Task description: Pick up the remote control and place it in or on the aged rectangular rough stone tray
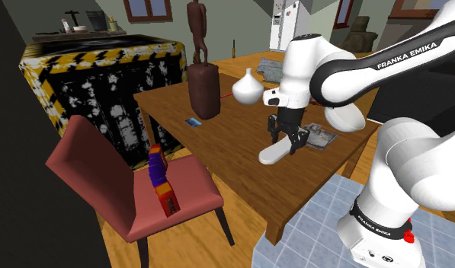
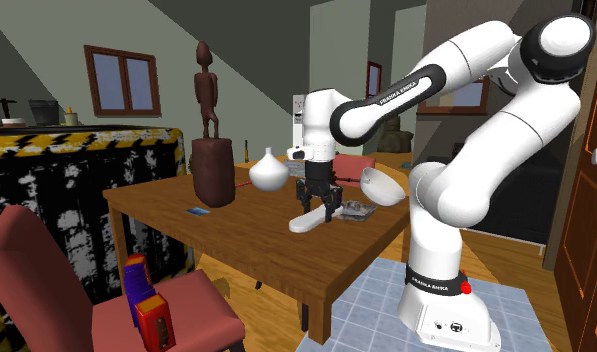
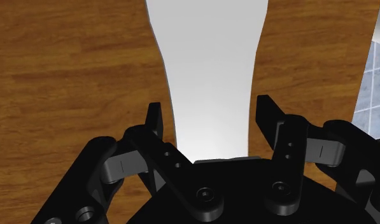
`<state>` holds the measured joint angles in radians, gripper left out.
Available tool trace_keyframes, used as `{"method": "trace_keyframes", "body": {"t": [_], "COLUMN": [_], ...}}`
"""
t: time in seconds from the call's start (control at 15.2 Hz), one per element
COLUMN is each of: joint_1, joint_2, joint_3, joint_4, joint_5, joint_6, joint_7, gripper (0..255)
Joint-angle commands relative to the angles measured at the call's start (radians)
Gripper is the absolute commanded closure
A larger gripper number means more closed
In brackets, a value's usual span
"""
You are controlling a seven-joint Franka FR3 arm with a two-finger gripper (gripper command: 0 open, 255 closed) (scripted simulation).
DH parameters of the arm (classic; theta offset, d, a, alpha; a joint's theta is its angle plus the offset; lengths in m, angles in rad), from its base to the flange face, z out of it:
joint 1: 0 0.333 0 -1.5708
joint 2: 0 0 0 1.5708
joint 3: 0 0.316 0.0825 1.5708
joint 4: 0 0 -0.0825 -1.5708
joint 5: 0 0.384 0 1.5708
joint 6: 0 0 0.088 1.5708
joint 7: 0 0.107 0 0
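Black gripper point(image 3: 209, 111) fingers point(image 3: 155, 121) are pinching one white remote control point(image 3: 211, 63) by its near end, one finger pressing each long side. The remote point(image 1: 273, 154) is slanting just above the wooden table point(image 1: 218, 164), near the edge closest to the stand. One grey stone tray point(image 1: 323, 138) is lying just beside the gripper point(image 1: 289, 143), with one white bowl point(image 1: 344, 118) next to it. Farther along the table, one white vase point(image 1: 247, 87), one dark brown carved figure point(image 1: 203, 84) and one small blue card point(image 1: 193, 121) are sitting. One red chair point(image 1: 104, 175) is standing at the table's far side. The single white arm point(image 2: 466, 120) is arching up and over, its wrist pointing straight down.
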<state>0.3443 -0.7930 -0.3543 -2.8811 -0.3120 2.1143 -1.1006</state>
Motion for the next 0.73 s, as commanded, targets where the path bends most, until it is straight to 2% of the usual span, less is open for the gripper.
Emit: {"method": "trace_keyframes", "body": {"t": [0.0,0.66], "joint_1": [0.002,0.015], "joint_2": [-0.018,-0.071], "joint_3": [0.008,0.044], "joint_4": [0.018,0.125], "joint_5": [0.008,0.044], "joint_6": [-0.036,-0.196], "joint_7": [-0.002,-0.008], "gripper": [255,255]}}
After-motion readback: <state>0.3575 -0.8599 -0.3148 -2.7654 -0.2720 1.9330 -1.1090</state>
